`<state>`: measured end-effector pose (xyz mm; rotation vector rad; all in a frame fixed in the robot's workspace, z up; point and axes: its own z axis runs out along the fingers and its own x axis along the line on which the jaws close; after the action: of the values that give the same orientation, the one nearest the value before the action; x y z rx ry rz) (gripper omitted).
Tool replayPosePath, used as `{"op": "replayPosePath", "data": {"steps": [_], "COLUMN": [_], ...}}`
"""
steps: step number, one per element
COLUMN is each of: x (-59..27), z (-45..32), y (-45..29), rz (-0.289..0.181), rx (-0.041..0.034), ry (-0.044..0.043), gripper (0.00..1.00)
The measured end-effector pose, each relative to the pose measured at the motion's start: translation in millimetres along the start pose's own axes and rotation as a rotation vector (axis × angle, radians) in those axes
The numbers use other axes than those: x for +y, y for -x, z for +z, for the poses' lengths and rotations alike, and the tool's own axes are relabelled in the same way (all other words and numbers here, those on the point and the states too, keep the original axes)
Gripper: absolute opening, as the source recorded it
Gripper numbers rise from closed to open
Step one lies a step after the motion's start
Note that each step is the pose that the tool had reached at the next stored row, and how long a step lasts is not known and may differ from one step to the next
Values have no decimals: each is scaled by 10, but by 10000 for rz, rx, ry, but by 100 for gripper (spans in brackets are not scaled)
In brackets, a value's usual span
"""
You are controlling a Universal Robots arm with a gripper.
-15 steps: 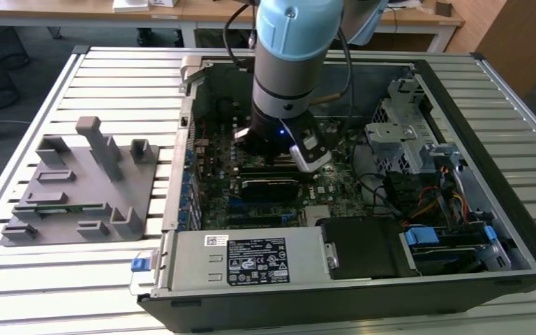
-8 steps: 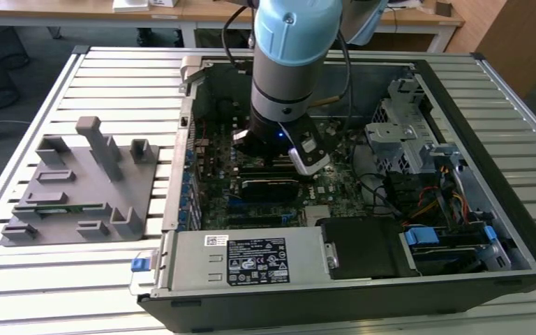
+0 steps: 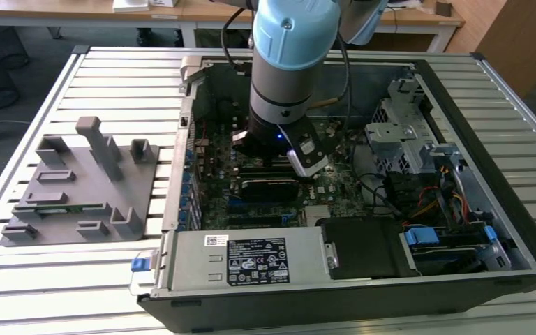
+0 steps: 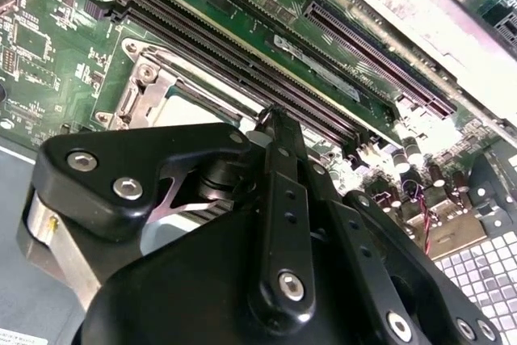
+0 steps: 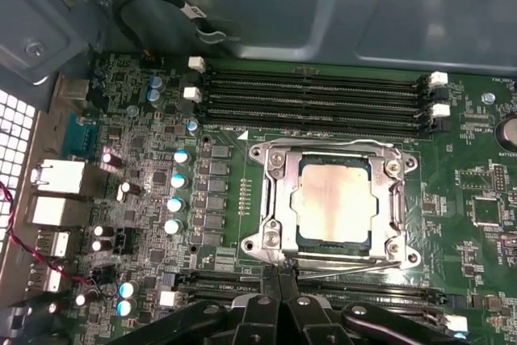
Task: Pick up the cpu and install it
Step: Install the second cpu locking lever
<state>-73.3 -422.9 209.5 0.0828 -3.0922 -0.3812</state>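
One robot arm reaches down into an open computer case (image 3: 491,174) in the exterior view. At the left of that frame, a grey plastic tray (image 3: 72,188) sits on the slatted table (image 3: 45,279), close beside the case. At centre, the gripper (image 3: 292,157) hangs low over the motherboard (image 3: 221,188). In the first wrist view, the cpu (image 5: 334,199) already lies square inside the socket frame (image 5: 333,204), centre-right, directly above the dark gripper linkage along the bottom edge. The fingers are together, with nothing between them.
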Motion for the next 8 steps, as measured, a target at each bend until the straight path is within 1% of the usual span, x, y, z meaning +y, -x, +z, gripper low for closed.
{"op": "replayPosePath", "data": {"steps": [5, 6, 7, 8], "x": [-1, -4, -7, -10], "z": [5, 4, 4, 4], "y": [1, 1, 1, 0], "rz": [-1, -3, -3, -4], "rx": [-2, 5, 9, 6], "ry": [31, 66, 146, 204], "gripper": [11, 11, 11, 11]}}
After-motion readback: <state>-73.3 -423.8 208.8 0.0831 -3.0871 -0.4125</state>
